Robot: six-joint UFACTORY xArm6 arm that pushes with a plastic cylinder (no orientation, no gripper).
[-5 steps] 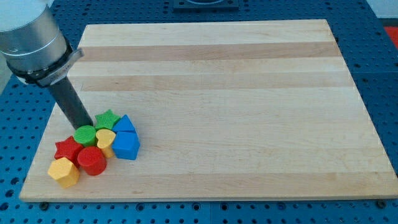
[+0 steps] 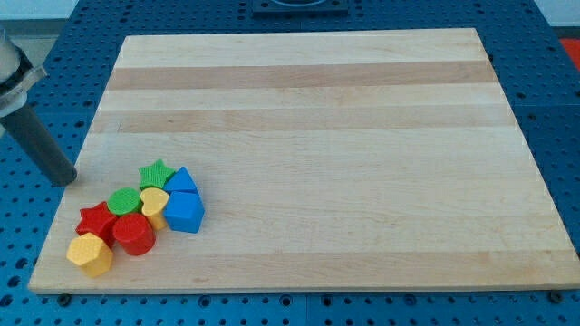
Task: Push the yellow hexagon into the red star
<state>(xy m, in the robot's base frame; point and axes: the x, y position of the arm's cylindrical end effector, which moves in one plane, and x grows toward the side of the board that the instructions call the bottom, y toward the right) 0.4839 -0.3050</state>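
The yellow hexagon (image 2: 90,254) lies near the board's bottom-left corner, touching the red star (image 2: 96,220) just above and to its right. My tip (image 2: 63,181) is at the board's left edge, up and to the left of the cluster, apart from every block. A red cylinder (image 2: 133,234) sits right of the star and hexagon.
The cluster also holds a green cylinder (image 2: 123,200), a green star (image 2: 157,173), a yellow heart (image 2: 153,204), a blue triangle (image 2: 182,180) and a blue block (image 2: 185,212). The wooden board (image 2: 317,109) lies on a blue perforated table.
My tip has moved left, from beside the green cylinder to the board's left edge. The yellow hexagon has shifted slightly left and down.
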